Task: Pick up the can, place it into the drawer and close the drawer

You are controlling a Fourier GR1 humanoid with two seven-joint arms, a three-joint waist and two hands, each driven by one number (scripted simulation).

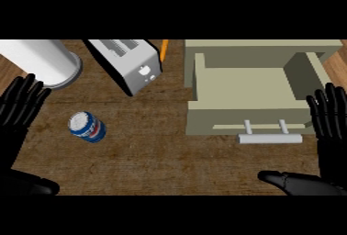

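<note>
A: Head view. What is noted of the can (87,127)?

B: It is seen standing on the counter (169,160), left of centre, blue and white, its top facing up. It is touched by nothing and lies well apart from the drawer (244,89).

A: And the drawer?

B: It is found pulled open at the upper right, its pale inside bare, the handle (270,137) sticking out toward the viewer.

A: The hands?

B: The left hand (21,105) is held at the left edge, fingers straight and spread, nothing grasped. The right hand (330,114) is held likewise at the right edge, just beside the drawer's front corner, open and holding nothing.

A: Other items logged?

B: A white roll (44,59) at the upper left, and a toaster (129,64) between it and the drawer.

A: Progress?

B: None of the task is judged done. The can is not yet picked up; lifting it, carrying it across to the drawer, setting it inside and pushing the drawer shut are all left. The left hand is judged nearer the can.
</note>
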